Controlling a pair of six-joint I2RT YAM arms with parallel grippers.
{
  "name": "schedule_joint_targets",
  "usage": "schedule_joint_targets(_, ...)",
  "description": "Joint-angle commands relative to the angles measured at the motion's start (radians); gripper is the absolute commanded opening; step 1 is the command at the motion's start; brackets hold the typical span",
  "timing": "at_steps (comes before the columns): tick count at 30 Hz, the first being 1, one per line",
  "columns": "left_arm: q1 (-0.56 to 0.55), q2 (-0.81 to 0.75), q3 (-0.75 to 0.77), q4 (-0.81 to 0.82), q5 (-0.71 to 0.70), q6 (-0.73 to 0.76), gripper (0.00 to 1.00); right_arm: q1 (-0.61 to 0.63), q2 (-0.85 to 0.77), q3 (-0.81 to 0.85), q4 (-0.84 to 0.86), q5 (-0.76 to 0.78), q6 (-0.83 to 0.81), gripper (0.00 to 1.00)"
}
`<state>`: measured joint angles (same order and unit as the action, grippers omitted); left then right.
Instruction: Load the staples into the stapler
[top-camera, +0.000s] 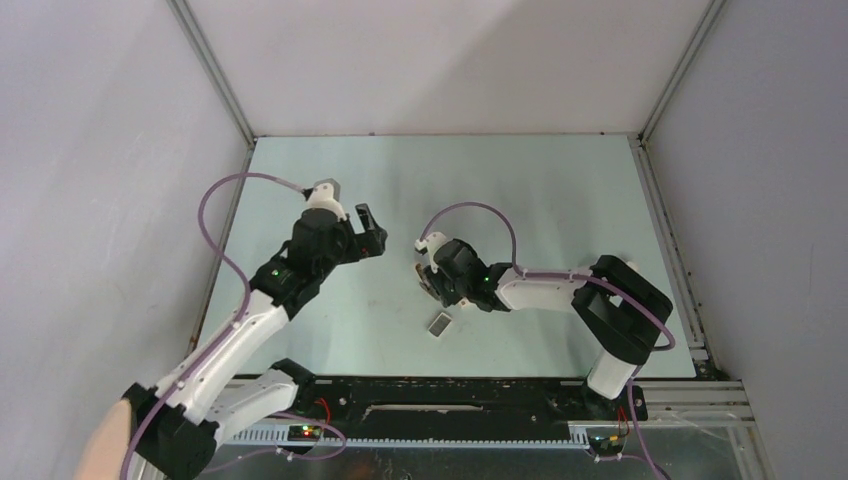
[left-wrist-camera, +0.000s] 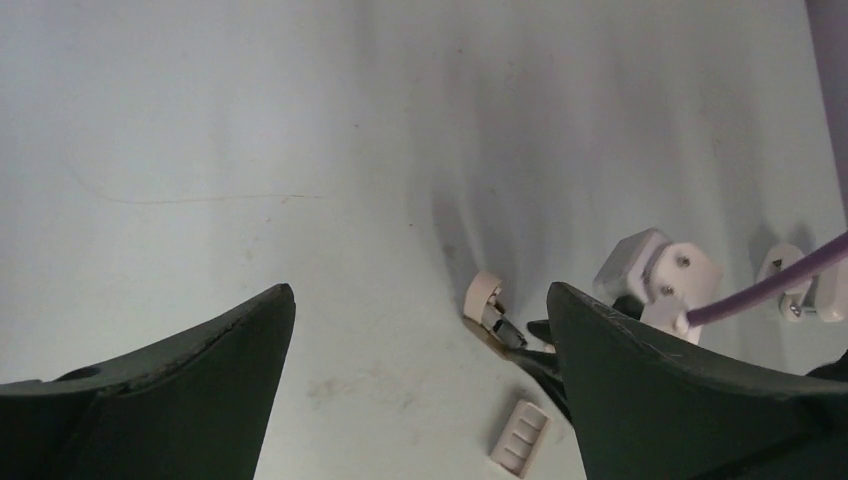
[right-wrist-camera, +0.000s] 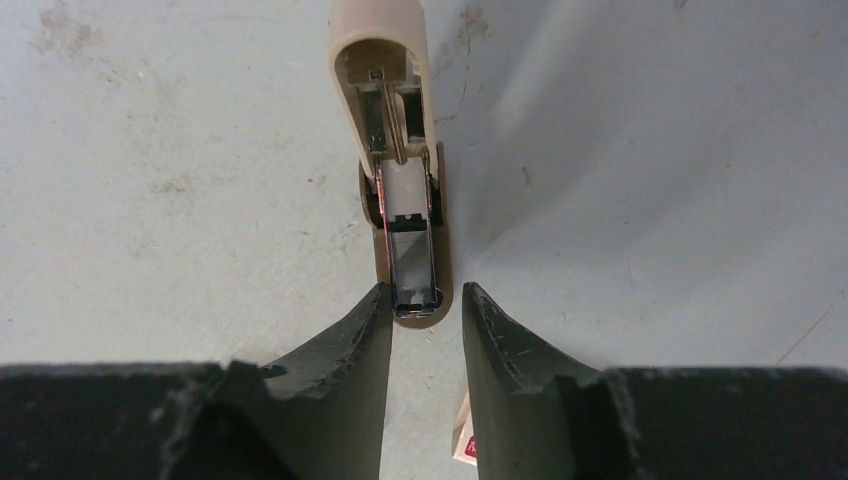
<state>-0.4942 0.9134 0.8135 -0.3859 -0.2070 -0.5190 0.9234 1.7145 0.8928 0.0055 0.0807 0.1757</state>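
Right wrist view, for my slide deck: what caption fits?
Right tool poised at the near end of the opened beige stapler, staple channel exposed, on the table.

Soft even overhead light, faint diffuse shadows; wrist cams slightly soft, fg blurry.

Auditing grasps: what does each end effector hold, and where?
Left end effector: open, empty. Right end effector straddles the near end of the open stapler; whether it grips cannot be told.
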Motion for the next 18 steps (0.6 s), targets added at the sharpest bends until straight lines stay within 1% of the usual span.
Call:
schedule_joint_targets(1,0.006,0.094,0.003,0.131,0.079,-0.090,0.99,0.003,0.022,-0.014,0.051,0.002,0.004,0.33)
schedule_joint_targets(5,0.006,0.193,0.004,0.190,0.110,-0.118,0.95,0.009,0.029,-0.014,0.052,0.003,0.003,0.32)
schedule_joint_targets(9,0.006,0.300,0.008,0.242,0.153,-0.134,0.88,0.010,0.035,-0.014,0.057,0.001,0.001,0.28)
schedule_joint_targets(13,0.006,0.386,0.017,0.278,0.197,-0.146,0.76,0.011,0.042,-0.014,0.056,0.002,0.000,0.23)
schedule_joint_targets(16,0.006,0.437,0.024,0.304,0.243,-0.155,0.62,0.012,0.044,-0.014,0.059,0.003,-0.002,0.19)
schedule_joint_targets(18,0.006,0.469,0.025,0.323,0.268,-0.164,0.57,0.014,0.046,-0.014,0.059,0.002,-0.002,0.17)
